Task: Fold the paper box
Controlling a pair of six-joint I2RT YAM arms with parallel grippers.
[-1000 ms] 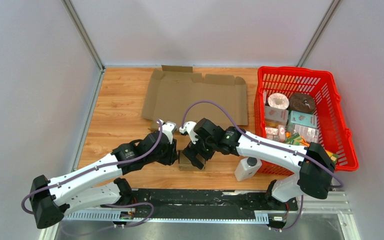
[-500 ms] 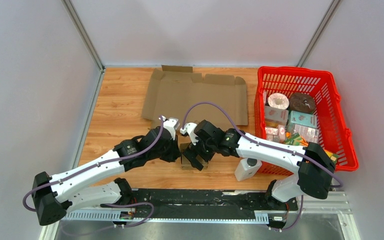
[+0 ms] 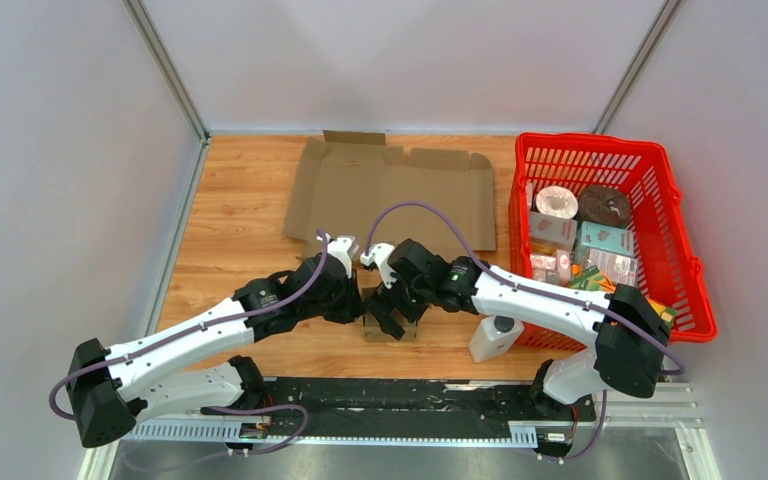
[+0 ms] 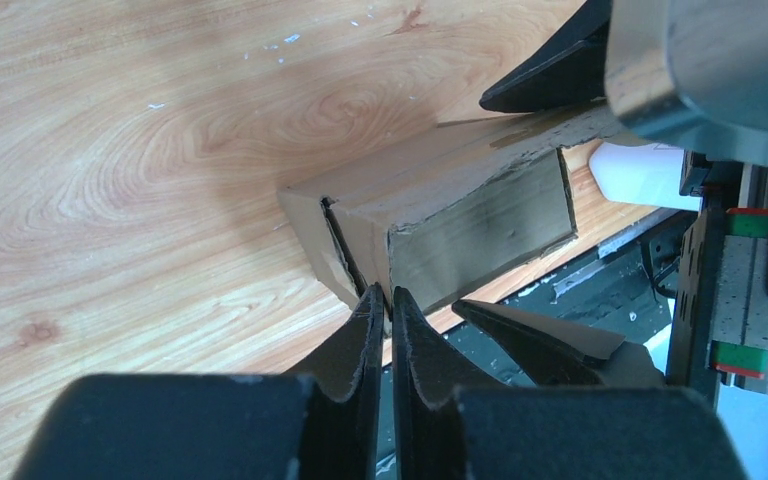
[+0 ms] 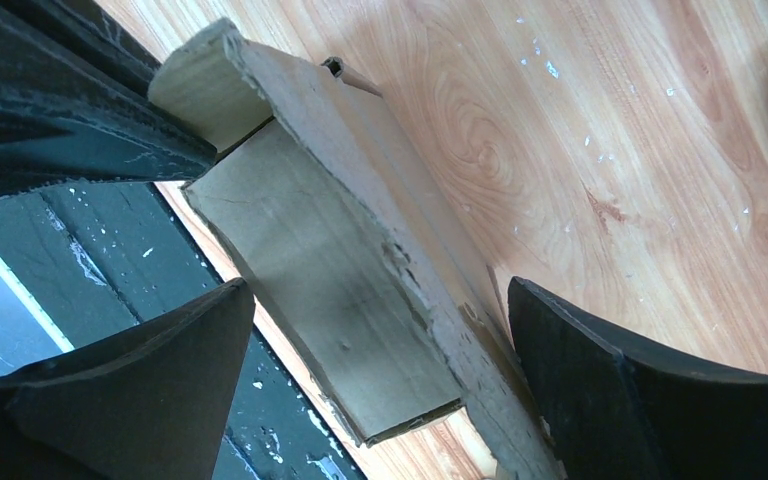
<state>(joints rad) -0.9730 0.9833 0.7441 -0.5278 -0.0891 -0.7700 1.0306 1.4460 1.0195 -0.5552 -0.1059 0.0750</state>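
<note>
The paper box (image 3: 381, 323) is a small brown cardboard box lying near the table's front edge. My left gripper (image 3: 357, 306) reaches it from the left. In the left wrist view its jaws are pinched almost together on the near corner edge of the box (image 4: 460, 215), with only a thin gap at my left gripper (image 4: 390, 300). My right gripper (image 3: 392, 312) comes from the right and stands wide open. In the right wrist view the box (image 5: 340, 290) lies between the spread fingers of my right gripper (image 5: 380, 400). The left finger (image 5: 110, 400) stands apart from the cardboard.
A large flat unfolded cardboard sheet (image 3: 390, 195) lies at the back. A red basket (image 3: 660, 190) full of packaged goods stands at the right. A white bottle (image 3: 495, 337) sits by the right arm. The black rail (image 3: 410, 395) runs just in front of the box.
My left gripper has slid right to the box and closed onto its corner edge. The right gripper has stayed open around the box, barely moving.
</note>
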